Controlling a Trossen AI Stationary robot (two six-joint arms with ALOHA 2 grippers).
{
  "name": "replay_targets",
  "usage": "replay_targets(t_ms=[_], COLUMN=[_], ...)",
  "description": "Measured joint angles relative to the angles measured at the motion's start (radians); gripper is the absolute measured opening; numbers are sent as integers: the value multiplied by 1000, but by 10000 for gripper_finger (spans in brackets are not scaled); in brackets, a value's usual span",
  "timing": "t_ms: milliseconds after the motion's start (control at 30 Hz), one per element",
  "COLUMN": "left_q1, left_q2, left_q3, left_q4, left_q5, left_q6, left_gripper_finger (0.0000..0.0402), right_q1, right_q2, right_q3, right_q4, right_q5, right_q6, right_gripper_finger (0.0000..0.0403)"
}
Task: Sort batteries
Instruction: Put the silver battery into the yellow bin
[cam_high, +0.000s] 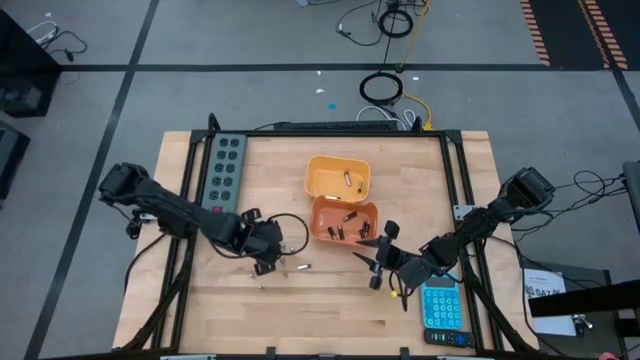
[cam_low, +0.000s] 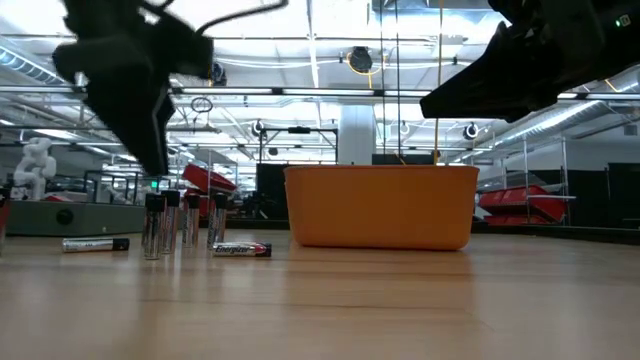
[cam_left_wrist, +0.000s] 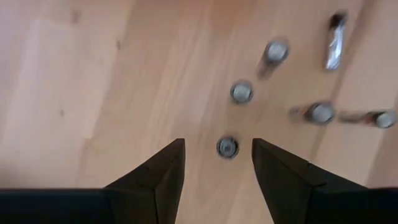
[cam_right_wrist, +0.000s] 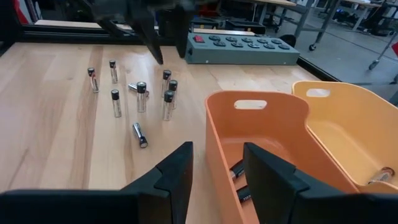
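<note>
Batteries (cam_right_wrist: 140, 99): cluster of small cells on the bare wooden bench (cam_high: 330, 310), mostly standing upright, at roughly 7 to 8 o'clock from the two orange bins in the high view. One lying flat (cam_right_wrist: 140, 134) just outside the cluster. Low view: several upright cells (cam_low: 160, 222) side by side, two lying flat, one dark-labelled (cam_low: 241, 249), one light (cam_low: 95, 244). More dark cells inside the darker orange bin (cam_high: 345, 221); one or two light cells in the lighter orange bin (cam_high: 338, 178), which touches the darker bin at its 12 o'clock.

Left gripper (cam_high: 264, 245) directly over the cluster, pointing down. Left wrist view: jaws wide, nothing held; one upright cell (cam_left_wrist: 227, 147) seen end-on in the gap between the fingers (cam_left_wrist: 163, 175), touching neither. Other cells farther off in the same view.

Right gripper (cam_high: 380, 258) at about 5 o'clock from the darker bin, just off its corner, above the bench. Jaws parted, nothing between them; right wrist view looks across the darker bin's rim toward the cluster.

Blue calculator (cam_high: 441, 305) at 4 o'clock from the bins, near the bench edge, under the right arm. Grey power strip (cam_high: 226, 166) along the bench's far-left side, at 10 o'clock from the bins.
</note>
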Motion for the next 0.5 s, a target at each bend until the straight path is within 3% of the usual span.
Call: replay_targets(t_ms=[267, 500], left_q1=[0, 20], left_q2=[0, 0], left_q3=[-120, -187], left_q4=[199, 306], left_q5=[78, 77], left_q6=[-32, -33], left_gripper_finger=[196, 196], right_q1=[2, 2], right_q2=[0, 0], right_q3=[0, 0], right_q4=[1, 0], right_q5=[1, 3], right_q6=[2, 0], right_gripper_finger=[132, 132])
